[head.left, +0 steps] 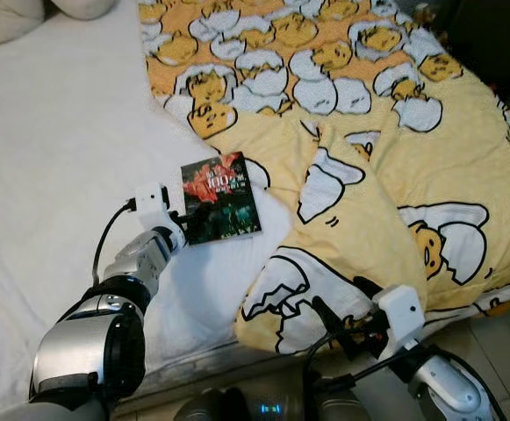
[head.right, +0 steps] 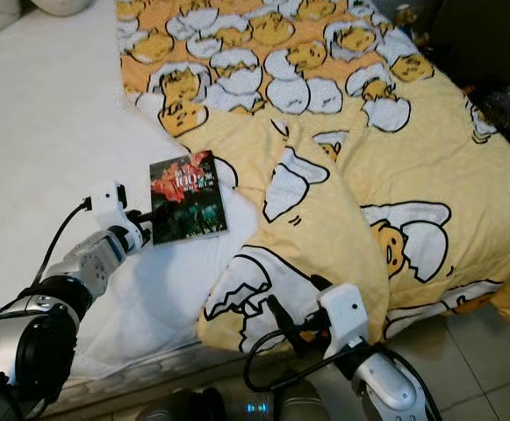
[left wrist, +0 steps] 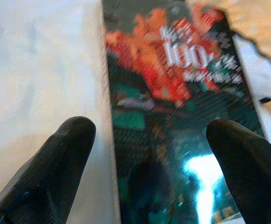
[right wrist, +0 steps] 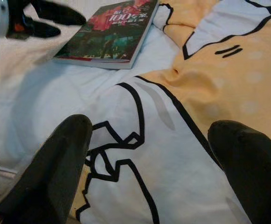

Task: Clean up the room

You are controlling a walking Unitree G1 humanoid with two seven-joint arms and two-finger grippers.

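Item: thin glossy red-and-green paperback book (head.left: 220,198), flat on white bedsheet (head.left: 53,167), beside yellow egg-print duvet (head.left: 386,175). Left gripper (left wrist: 147,140) spread, straddling book's near corner; right gripper (right wrist: 149,154) spread over duvet. Light, bendy, slippery cover; best pinched at near edge.

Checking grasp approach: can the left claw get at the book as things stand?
Probably yes. The left claw is open at the near edge of the book, which lies flat on the white sheet; the yellow blanket only touches its far side.
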